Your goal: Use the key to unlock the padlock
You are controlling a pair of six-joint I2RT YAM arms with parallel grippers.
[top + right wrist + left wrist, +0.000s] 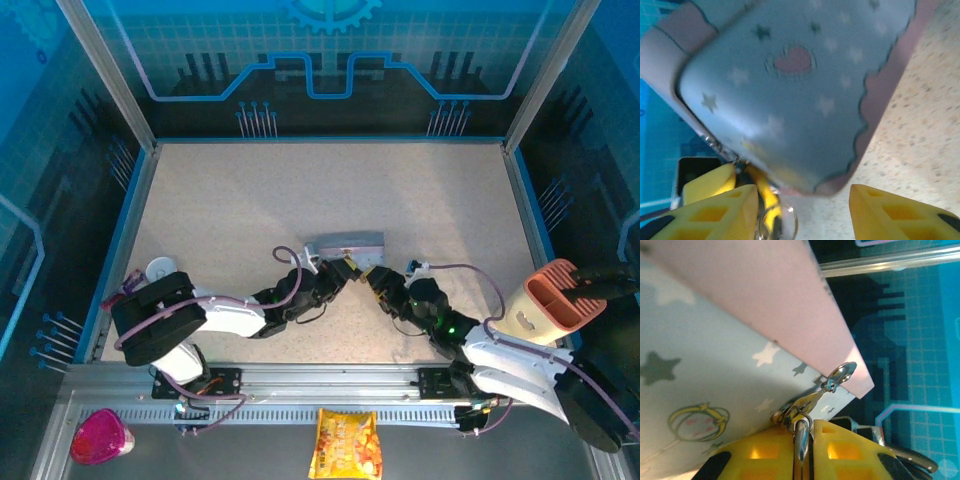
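Two grippers meet at the middle of the top view, just below a pale grey-blue tin [345,243] on the speckled table [250,200]. The left gripper [807,432] is closed. Its yellow fingers [765,452] are pressed together at the bottom centre of the left wrist view, and a slim silvery metal piece [800,440] is pinched between them. This piece is joined to a small ring [790,415] lying against the star-printed face of the tin, and a second silvery loop [841,373] is seen higher up, at the tin's pink border. Whether the pinched piece belongs to the key or to the padlock cannot be told. The right gripper [800,205] is about half open, with one finger [900,212] at the lower right of the right wrist view and the tin's rounded corner above the gap. Contact with the tin cannot be judged. A fine chain [715,145] and a blurred ring [785,225] at the lower left are hard to make out and are partly cut off by the frame edge.
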